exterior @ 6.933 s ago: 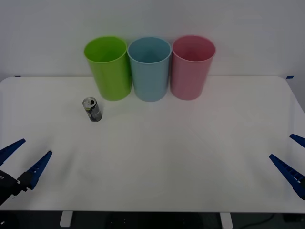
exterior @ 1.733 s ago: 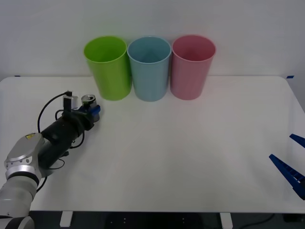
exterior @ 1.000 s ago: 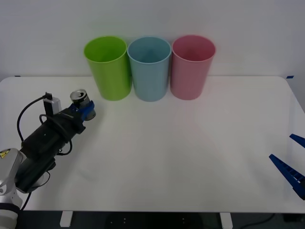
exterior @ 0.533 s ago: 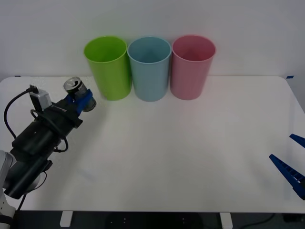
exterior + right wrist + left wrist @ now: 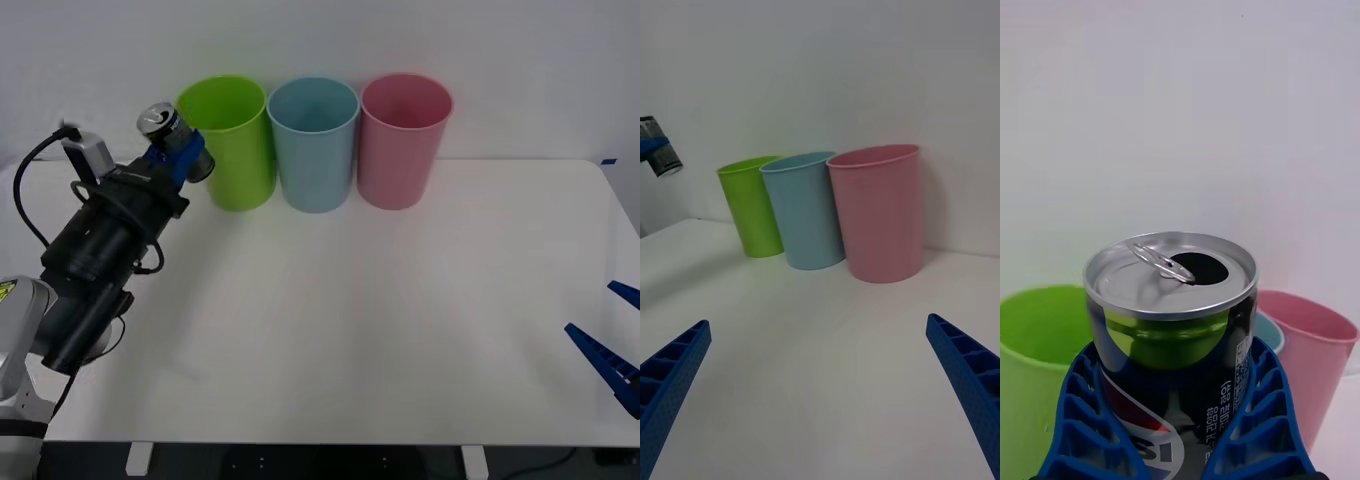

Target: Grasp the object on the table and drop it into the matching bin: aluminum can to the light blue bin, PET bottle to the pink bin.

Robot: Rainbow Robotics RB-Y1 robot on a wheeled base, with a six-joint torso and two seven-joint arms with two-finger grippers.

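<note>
Left tool [image 5: 178,158] is raised above the far-left part of the bench [image 5: 330,330], its blue ribbed fingers [image 5: 1079,420] clamped on either side of the can [image 5: 170,135]. The can is off the bench surface, tilted slightly with its silver top toward the camera in the front view, and sits at about rim height of the green bin [image 5: 229,140], just to that bin's left. In the left wrist view the can [image 5: 1171,330] shows its silver lid with the pull-tab opening uppermost; its dark body is seated between the two fingers.

Three bins stand in a row at the far edge of the bench, close together: green on the left, light blue bin [image 5: 314,142] in the middle, pink bin [image 5: 402,138] on the right. All are upright. The can is not over the light blue bin; the green bin lies between them.

Right tool [image 5: 612,340] is raised above the near-right edge of the bench, well apart from the bins. Its fingers [image 5: 670,375] are spread wide and hold nothing. From the right wrist view the bins show in the same order, pink bin [image 5: 878,214] nearest, and the held can [image 5: 661,154] is seen high beyond the green bin.
</note>
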